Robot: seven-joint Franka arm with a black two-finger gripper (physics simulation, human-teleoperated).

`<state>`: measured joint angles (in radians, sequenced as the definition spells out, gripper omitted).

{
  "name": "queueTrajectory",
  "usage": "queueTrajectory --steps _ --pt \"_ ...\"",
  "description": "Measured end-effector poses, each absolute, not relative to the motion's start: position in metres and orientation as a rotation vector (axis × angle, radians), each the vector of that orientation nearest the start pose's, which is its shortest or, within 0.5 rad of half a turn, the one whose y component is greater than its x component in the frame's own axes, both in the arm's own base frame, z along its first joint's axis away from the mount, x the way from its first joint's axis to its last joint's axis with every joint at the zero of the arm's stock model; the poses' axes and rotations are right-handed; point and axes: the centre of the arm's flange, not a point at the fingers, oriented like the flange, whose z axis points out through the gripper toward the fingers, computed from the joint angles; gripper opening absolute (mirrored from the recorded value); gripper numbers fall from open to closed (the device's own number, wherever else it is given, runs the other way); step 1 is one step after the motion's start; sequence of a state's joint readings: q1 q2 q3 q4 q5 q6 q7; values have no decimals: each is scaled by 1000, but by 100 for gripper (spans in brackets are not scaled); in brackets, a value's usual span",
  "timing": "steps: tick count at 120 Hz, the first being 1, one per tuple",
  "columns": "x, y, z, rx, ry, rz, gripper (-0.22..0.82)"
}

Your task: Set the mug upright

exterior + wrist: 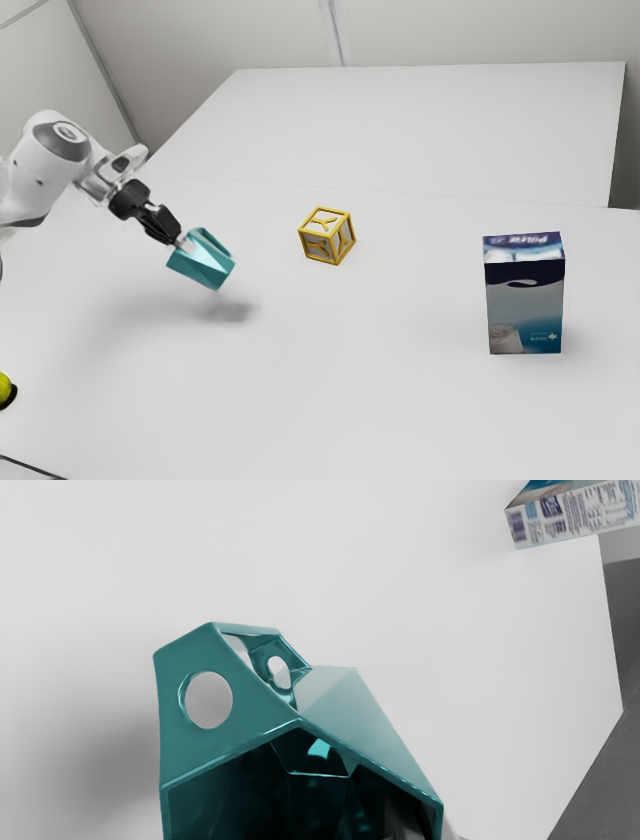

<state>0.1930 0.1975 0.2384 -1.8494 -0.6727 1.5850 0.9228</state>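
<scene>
The jaws point(184, 243) are closed on the wall of the mug point(203, 262), which is tilted in the air above the surface point(380, 370), mouth facing toward them. It seems best to turn it slowly until the base is level, lower gently, and release only when it sits flat. More to the exterior view's right stand the cube point(327, 237), then the box point(525, 300).

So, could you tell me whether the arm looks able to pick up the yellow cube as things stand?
Probably not: the gripper is shut on the teal mug, held above the table, and would need freeing first, though nothing stands between mug and cube.
</scene>
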Motion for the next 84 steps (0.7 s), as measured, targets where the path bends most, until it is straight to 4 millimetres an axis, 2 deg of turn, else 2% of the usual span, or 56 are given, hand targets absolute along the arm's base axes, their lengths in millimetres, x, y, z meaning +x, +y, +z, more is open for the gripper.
queueTrajectory --steps 22,35,48,55,67,84 --pt "564 107 435 2631 -598 -102 -18" --pt "573 84 438 2763 -658 -128 -18" --pt "580 76 434 2874 -661 -125 -18" --pt "580 72 426 2919 -656 -123 -18" --pt "583 54 415 2981 -677 -113 -18" --pt "583 47 399 3038 -639 -106 -18"
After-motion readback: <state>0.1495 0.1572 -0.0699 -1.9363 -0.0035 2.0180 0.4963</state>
